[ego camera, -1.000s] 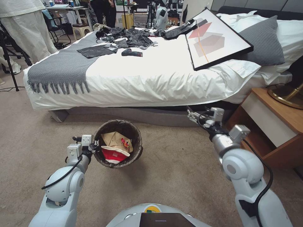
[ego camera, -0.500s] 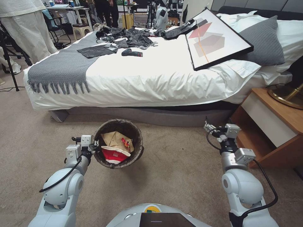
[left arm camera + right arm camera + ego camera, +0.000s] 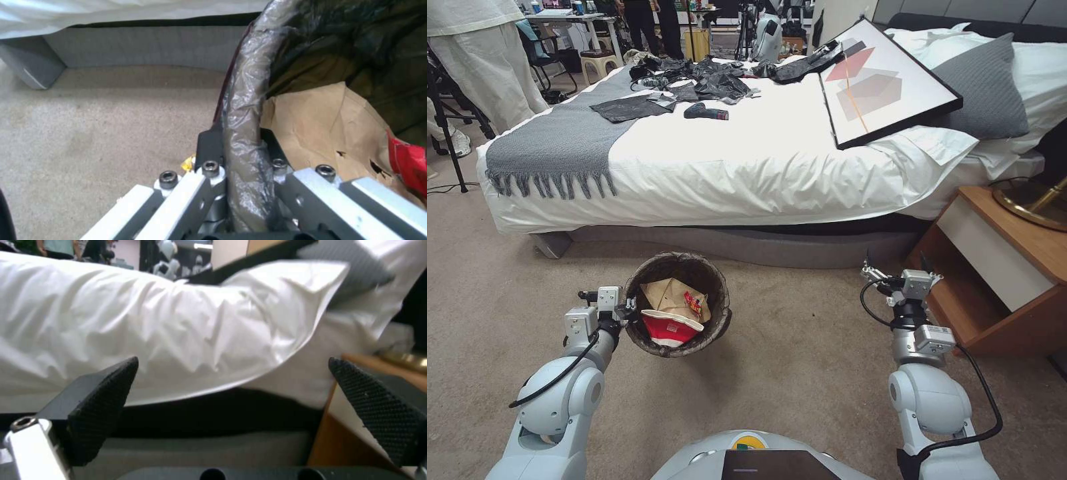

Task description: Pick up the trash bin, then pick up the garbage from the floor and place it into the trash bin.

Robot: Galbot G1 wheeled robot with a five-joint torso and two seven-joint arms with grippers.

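Gripping trash bin (image 3: 679, 303) rim: left pincer (image 3: 627, 309), w/ bag.

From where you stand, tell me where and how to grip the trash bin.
Grip the bag-covered rim of the trash bin on its left side, one finger inside and one outside, as the left gripper does: the thin upright rim fits between fingers.

No readable text, brand, number or sign anywhere. Only blurred, illegible print on the crushed red-and-white paper cup (image 3: 668, 326) inside the bag-lined round bin (image 3: 718, 319).
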